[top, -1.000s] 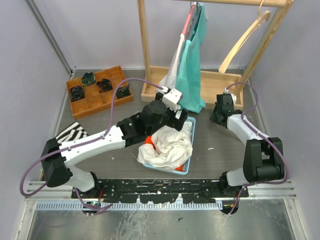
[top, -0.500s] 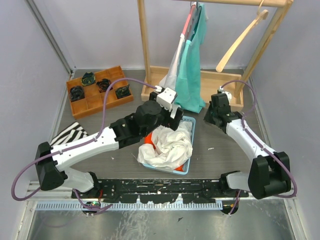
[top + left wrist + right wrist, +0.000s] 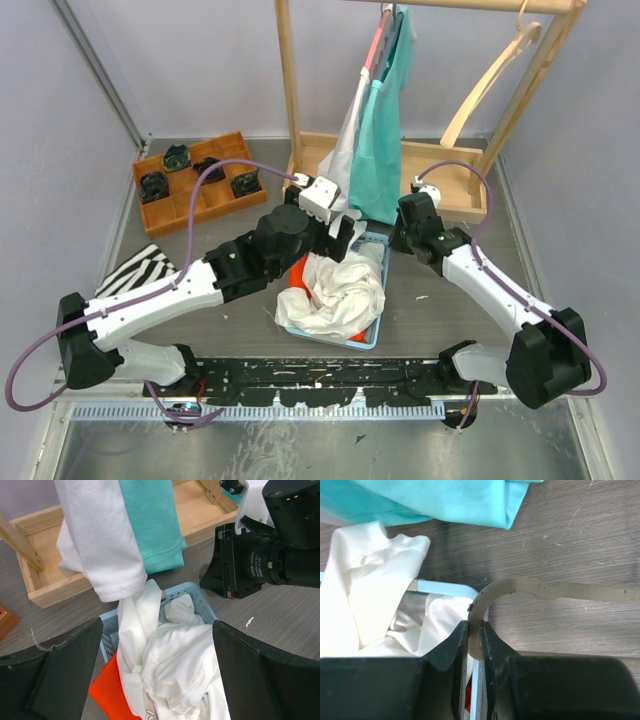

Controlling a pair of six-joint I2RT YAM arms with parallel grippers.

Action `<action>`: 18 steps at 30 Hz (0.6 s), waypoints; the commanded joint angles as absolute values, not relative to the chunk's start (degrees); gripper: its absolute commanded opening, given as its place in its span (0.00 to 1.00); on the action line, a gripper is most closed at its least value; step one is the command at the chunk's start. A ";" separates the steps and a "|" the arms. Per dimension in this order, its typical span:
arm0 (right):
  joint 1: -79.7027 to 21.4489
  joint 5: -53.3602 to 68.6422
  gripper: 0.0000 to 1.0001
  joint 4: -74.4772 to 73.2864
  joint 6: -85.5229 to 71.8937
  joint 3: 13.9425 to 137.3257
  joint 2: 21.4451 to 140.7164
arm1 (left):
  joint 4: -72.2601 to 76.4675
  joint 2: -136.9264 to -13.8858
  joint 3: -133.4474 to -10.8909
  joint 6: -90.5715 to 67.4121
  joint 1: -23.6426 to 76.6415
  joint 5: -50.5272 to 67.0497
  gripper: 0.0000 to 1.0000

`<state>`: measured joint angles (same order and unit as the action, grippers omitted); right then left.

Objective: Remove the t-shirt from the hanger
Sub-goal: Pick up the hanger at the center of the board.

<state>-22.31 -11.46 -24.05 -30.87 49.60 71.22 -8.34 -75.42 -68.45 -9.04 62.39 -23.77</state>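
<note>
A teal t-shirt (image 3: 385,130) and a white t-shirt (image 3: 348,140) hang from the wooden rack's bar, their hangers mostly hidden. Both hems show in the left wrist view: teal (image 3: 150,525), white (image 3: 100,540). My left gripper (image 3: 335,232) is open and empty (image 3: 160,680), just below those hems and over the blue basket (image 3: 383,262). My right gripper (image 3: 398,238) sits by the basket's right rim (image 3: 445,587). Its jaws (image 3: 475,635) are shut on a thin grey curved strip (image 3: 545,587). The teal hem (image 3: 445,500) lies beyond it.
The basket holds crumpled white clothes (image 3: 340,290) and an orange item (image 3: 298,275). An empty wooden hanger (image 3: 485,85) hangs at the rack's right. The rack's base (image 3: 440,170) and posts (image 3: 290,90) stand behind. A wooden tray (image 3: 195,205) and striped cloth (image 3: 140,268) lie left.
My left gripper has moved left. My right gripper has moved left to the basket's right rim. The empty hanger has swung slightly.
</note>
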 commanded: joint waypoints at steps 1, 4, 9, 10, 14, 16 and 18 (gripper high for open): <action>-25.25 -15.45 0.13 -23.62 -32.46 52.24 67.84 | -8.87 -73.21 -67.10 -9.85 62.14 -25.36 0.98; -26.99 -16.24 0.13 -24.21 -32.50 52.70 67.71 | -9.17 -73.21 -66.85 -10.17 62.14 -25.40 0.98; -30.32 -17.76 0.13 -24.89 -32.81 52.75 67.68 | -9.48 -70.92 -66.32 -10.30 62.18 -25.95 0.98; -30.93 -18.03 0.13 -25.02 -32.85 52.74 67.82 | -9.53 -70.78 -66.09 -10.29 62.14 -26.13 0.98; -33.07 -18.98 0.13 -25.19 -32.88 52.77 68.20 | -9.66 -70.19 -65.68 -10.30 62.20 -26.44 0.98; -33.87 -19.22 0.13 -25.33 -32.88 52.95 68.56 | -9.66 -70.03 -65.42 -10.36 62.16 -26.45 0.98; -34.52 -19.79 0.13 -25.54 -32.92 53.07 68.80 | -9.72 -70.03 -65.23 -10.37 62.14 -26.52 0.98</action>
<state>-33.32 -16.69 -25.85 -32.10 50.17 69.23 -10.28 -71.24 -66.32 -9.72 62.39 -25.41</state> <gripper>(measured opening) 0.189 0.981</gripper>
